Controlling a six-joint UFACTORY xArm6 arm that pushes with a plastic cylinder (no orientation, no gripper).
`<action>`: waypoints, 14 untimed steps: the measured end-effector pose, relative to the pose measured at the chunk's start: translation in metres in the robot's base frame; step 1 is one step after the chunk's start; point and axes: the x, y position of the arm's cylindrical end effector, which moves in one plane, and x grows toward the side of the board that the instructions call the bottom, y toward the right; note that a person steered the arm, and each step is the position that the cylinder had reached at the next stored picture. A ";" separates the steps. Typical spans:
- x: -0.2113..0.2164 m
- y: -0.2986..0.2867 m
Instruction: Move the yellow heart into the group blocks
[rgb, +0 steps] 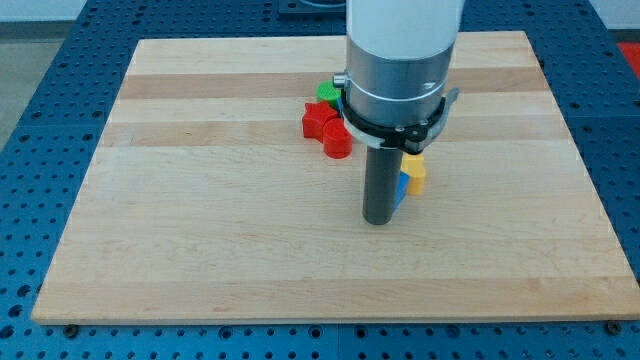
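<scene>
Nearest: my tip (378, 220), no gripper fitted, touching blue block (400, 190). Yellow heart (415, 172) just behind; light, rigid, slides easily—push its far flat side.

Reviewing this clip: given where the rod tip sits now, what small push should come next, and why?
Probably a short push toward the view's upper left. My tip rests just left of a blue block, with a yellow block behind it, its shape partly hidden. The group, a red star, red block and green block, lies up-left, so the tip likely must first get round to the yellow block's right.
</scene>
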 end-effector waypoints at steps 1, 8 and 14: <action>-0.012 0.002; -0.072 0.069; -0.093 0.089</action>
